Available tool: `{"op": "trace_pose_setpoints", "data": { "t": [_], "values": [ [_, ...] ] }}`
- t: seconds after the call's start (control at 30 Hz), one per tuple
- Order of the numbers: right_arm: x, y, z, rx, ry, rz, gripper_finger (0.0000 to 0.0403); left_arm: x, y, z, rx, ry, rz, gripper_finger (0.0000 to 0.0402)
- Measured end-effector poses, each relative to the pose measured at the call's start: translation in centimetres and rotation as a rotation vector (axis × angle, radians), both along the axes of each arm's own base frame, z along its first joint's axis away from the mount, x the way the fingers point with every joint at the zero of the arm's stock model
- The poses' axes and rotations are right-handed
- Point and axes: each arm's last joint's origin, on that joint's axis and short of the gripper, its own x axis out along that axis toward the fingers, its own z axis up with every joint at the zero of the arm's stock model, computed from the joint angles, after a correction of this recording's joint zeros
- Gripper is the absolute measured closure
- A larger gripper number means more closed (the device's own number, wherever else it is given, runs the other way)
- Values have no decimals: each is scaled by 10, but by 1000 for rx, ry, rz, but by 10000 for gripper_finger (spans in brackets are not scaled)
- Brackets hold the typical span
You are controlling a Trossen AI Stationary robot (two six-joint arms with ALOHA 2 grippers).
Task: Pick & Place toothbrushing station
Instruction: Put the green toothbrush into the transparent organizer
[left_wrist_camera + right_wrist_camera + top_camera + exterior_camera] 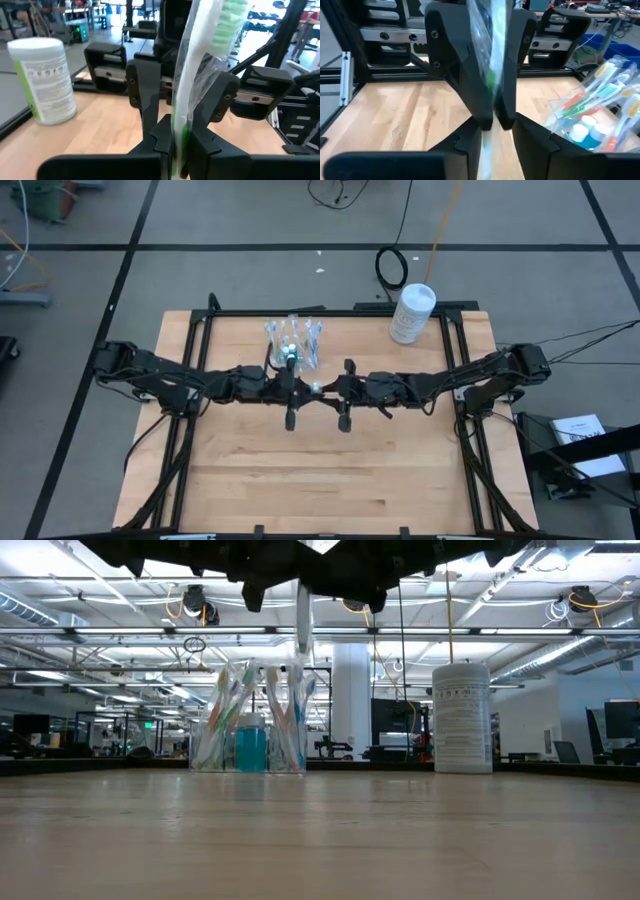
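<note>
A toothbrush (182, 100) in a clear wrapper, white with green bristles, stands upright in the air between my two grippers above the table's middle. Its lower end (303, 625) hangs below them. My left gripper (181, 142) is shut on it. My right gripper (496, 137) faces the left one from the right. It is open, with a finger on either side of the toothbrush and a gap showing. The clear toothbrushing station (293, 342) stands on the table behind the left gripper. It holds several toothbrushes and small blue bottles with white caps. My left gripper pinches the wrapped toothbrush's handle (181, 127) between its two fingers, below the bristle head. The fingers come level from the table's left and lie across the handle. The toothbrush is upright, head up, lifted clear of the table.
A white round lidded tub (411, 312) stands at the table's far right. Black frame rails (455, 350) run along the table's left, right and far sides. Bare wood (320, 470) lies toward the near edge.
</note>
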Motion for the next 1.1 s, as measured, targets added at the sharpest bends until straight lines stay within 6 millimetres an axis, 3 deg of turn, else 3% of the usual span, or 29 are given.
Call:
{"op": "trace_pose_setpoints", "data": {
  "t": [0.17,0.3,0.4,0.6,0.8,0.9,1.0,1.1],
  "values": [
    [0,0,-1,-7,10,0,279,-4,6,1,-11,35,9,390],
    [-2,0,-3,-12,45,1,261,-16,13,9,-10,78,53,371],
    [-3,-1,-6,-24,84,0,253,-32,21,21,20,91,94,361],
    [-6,-2,-8,-47,127,4,248,-64,41,39,35,125,185,390],
    [-7,-1,-6,-46,120,5,251,-99,62,58,79,105,286,368],
    [-7,-1,-7,-47,128,6,251,-113,72,64,108,94,274,385],
    [-7,-1,-6,-47,123,6,250,-121,80,62,131,91,197,389],
    [-7,-1,-7,-47,126,6,251,-124,91,48,120,120,177,375]
  ]
}}
